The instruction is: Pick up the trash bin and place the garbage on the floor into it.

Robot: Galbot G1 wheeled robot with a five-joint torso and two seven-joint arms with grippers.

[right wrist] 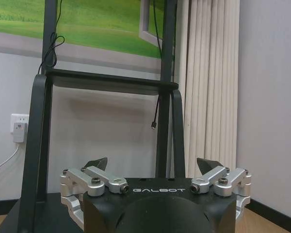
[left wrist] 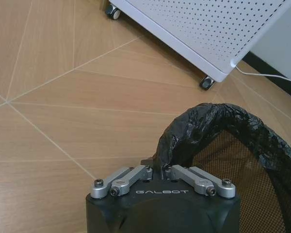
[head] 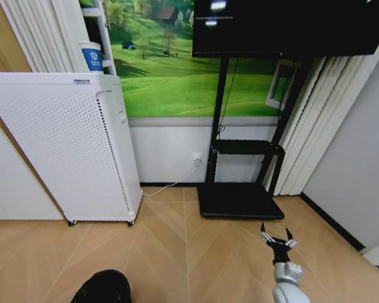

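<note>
The trash bin [head: 102, 287] is a dark round shape at the bottom left of the head view. In the left wrist view its black mesh wall [left wrist: 252, 194] and bag-lined rim [left wrist: 208, 119] sit right in front of my left gripper [left wrist: 162, 167], which is shut on the rim. My right gripper [head: 277, 240] hangs over the floor [head: 196, 252] at the lower right, open and holding nothing. Its spread fingers [right wrist: 98, 163] point at a black stand. The garbage is out of view.
A tall white perforated appliance on castors [head: 69, 145] stands at the left, its corner close to the bin [left wrist: 208, 43]. A black screen stand with a flat base [head: 240, 201] is ahead by the wall. A white cable [head: 177, 183] and curtains [head: 316, 126] are nearby.
</note>
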